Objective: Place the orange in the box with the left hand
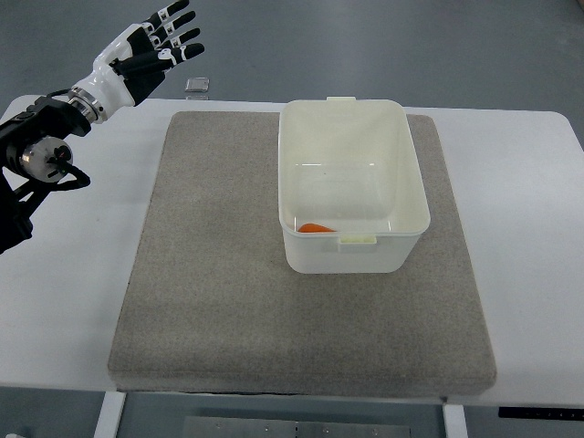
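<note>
An orange [316, 228] lies inside the white plastic box [412, 173], against its near wall, only partly visible through the rim. The box stands on a grey felt mat [210, 265]. My left hand [155, 46] hovers at the far left, beyond the mat's back-left corner, its black-and-white fingers [179, 35] spread and holding nothing. It is well away from the box. The right arm does not show.
The mat covers most of a white table [529, 228]. A small square grey object [198, 86] shows just beyond the table's far edge, near my left hand. Grey floor lies beyond the table's far edge.
</note>
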Robot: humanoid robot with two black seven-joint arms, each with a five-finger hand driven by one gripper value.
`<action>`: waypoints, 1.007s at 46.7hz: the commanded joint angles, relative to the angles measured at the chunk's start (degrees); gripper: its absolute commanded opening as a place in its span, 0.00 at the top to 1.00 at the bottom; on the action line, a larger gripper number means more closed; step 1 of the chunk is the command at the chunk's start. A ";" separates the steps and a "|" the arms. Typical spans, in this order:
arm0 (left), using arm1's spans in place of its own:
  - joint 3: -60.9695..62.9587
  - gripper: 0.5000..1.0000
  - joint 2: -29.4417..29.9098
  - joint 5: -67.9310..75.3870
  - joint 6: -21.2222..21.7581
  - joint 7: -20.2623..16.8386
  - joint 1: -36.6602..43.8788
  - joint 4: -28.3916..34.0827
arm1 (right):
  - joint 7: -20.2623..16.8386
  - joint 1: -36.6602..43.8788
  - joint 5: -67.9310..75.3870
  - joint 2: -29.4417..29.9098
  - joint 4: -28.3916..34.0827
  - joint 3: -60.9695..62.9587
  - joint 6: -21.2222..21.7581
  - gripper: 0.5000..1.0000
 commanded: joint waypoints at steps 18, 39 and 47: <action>-4.89 0.01 -0.20 -12.47 -2.15 14.32 3.18 1.19 | 0.00 0.00 -0.03 0.00 0.00 0.00 -0.01 0.15; -4.98 0.01 -0.73 -18.81 0.31 15.81 2.39 6.64 | 0.00 0.00 -0.03 0.00 0.00 0.00 -0.01 0.15; -4.80 0.01 -0.73 -18.28 1.02 15.64 2.39 6.73 | 0.00 0.00 0.05 0.00 0.00 0.00 -0.01 0.15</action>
